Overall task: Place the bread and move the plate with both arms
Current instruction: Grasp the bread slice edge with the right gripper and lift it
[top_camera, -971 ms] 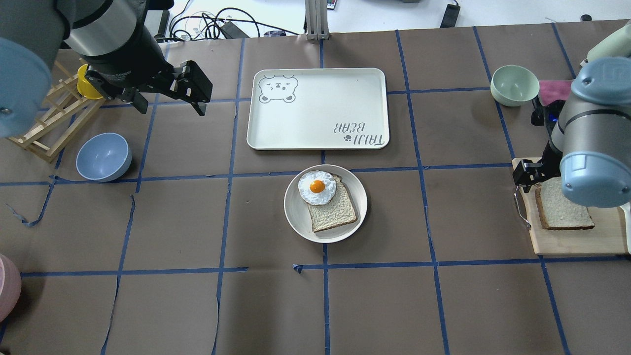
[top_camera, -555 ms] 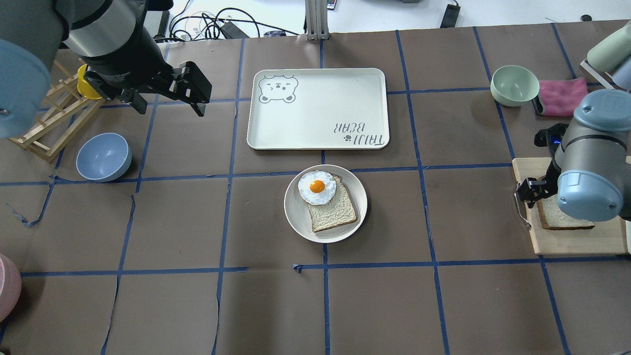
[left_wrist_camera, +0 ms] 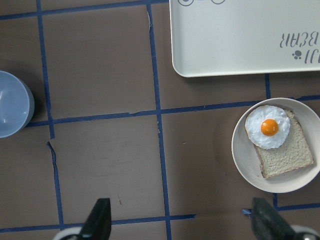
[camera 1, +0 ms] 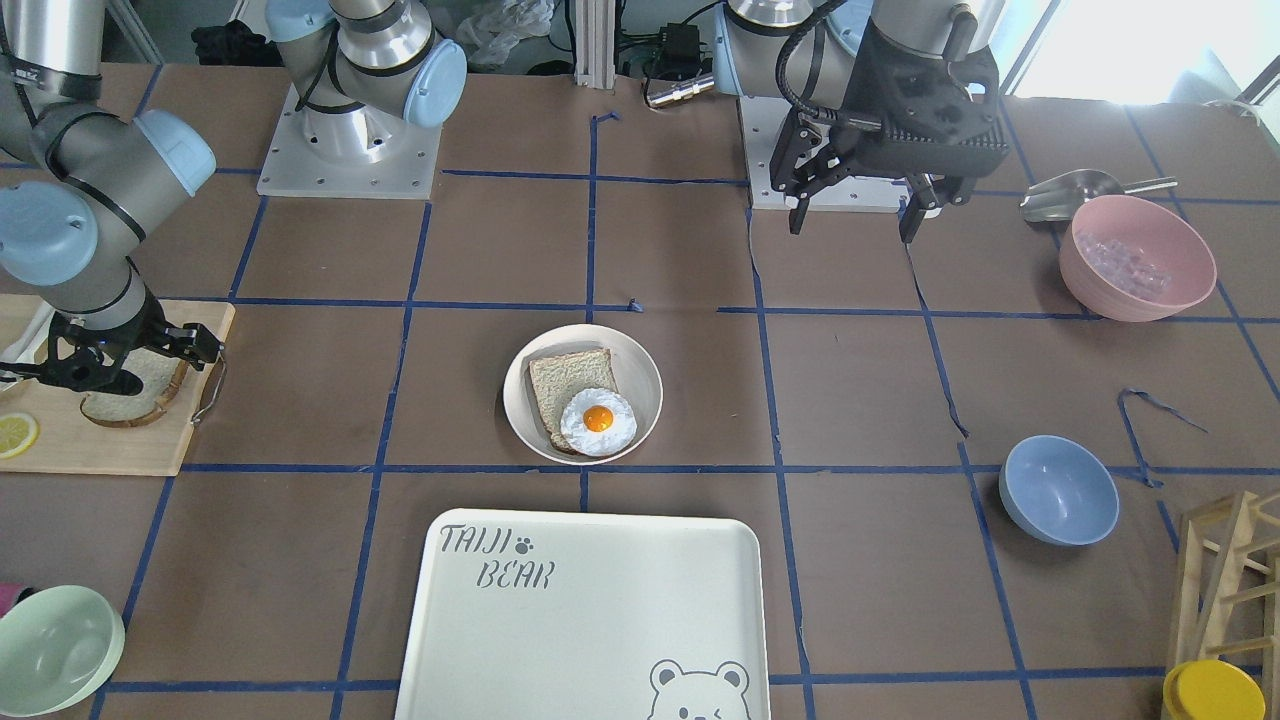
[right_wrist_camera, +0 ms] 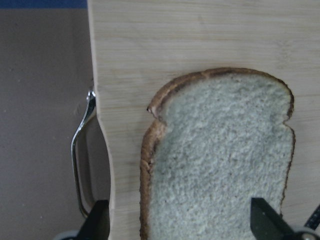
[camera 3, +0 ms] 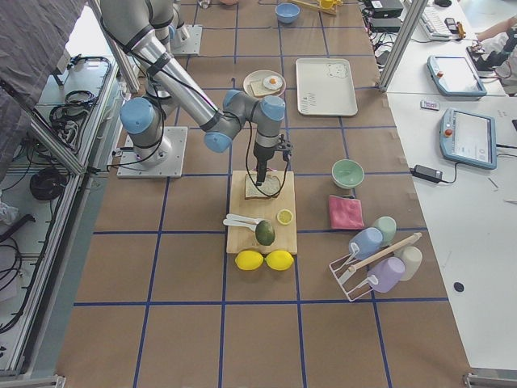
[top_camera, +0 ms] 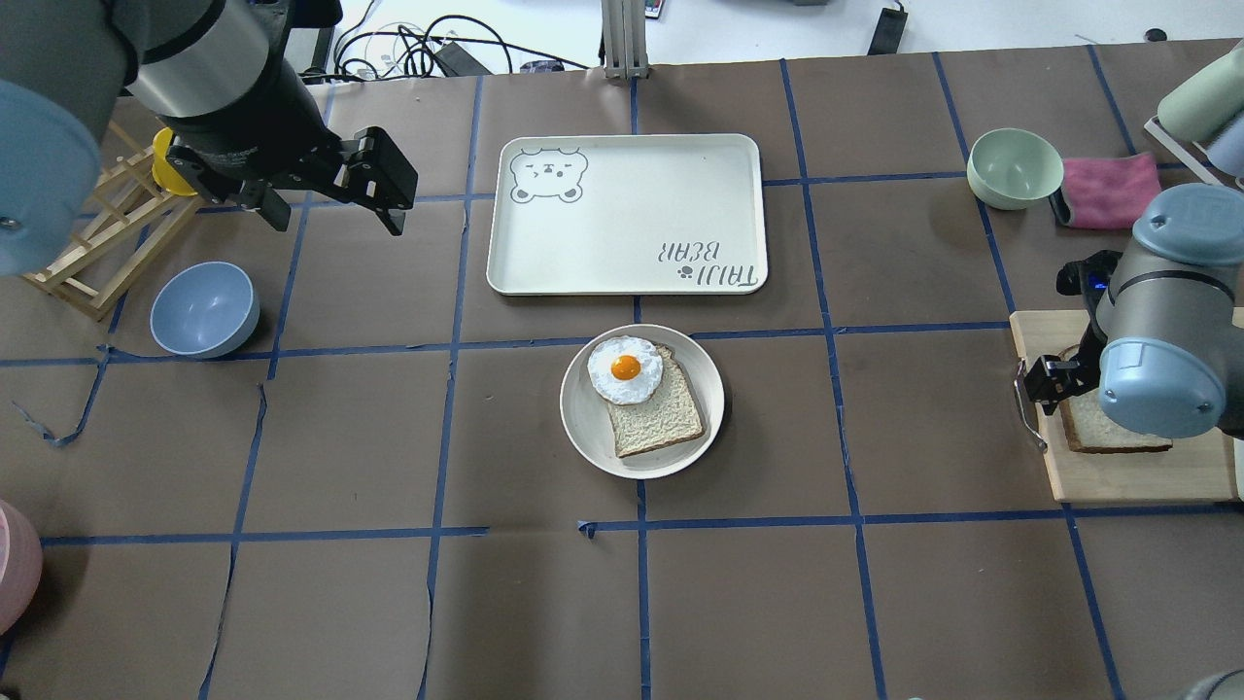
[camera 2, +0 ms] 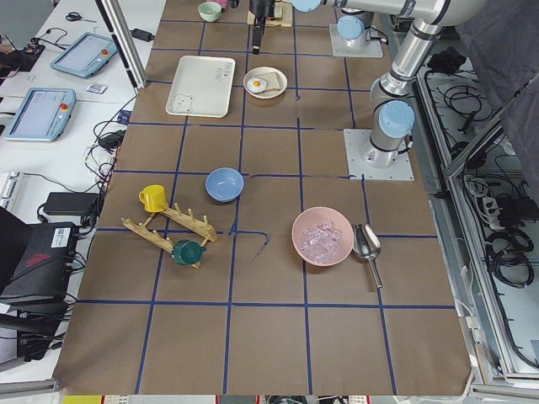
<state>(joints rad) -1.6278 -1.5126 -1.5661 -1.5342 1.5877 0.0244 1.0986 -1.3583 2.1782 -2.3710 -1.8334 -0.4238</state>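
The bread, a thick pale slice with dark crust, lies flat on a wooden cutting board at the table's right end; it also shows in the overhead view and the front view. My right gripper is open, low over the slice, with a finger on either side. The round cream plate sits mid-table and holds a thinner tan slice with a fried egg. My left gripper is open and empty, high over the far left, well away from the plate.
The TAIJI BEAR tray lies just beyond the plate. A pale green bowl and pink cloth are far right, a blue bowl and wooden rack left. A pink bowl is by my left base.
My right arm has swung toward the near side and lowered, bringing its open gripper down over the bread on the board. My left arm has barely moved.
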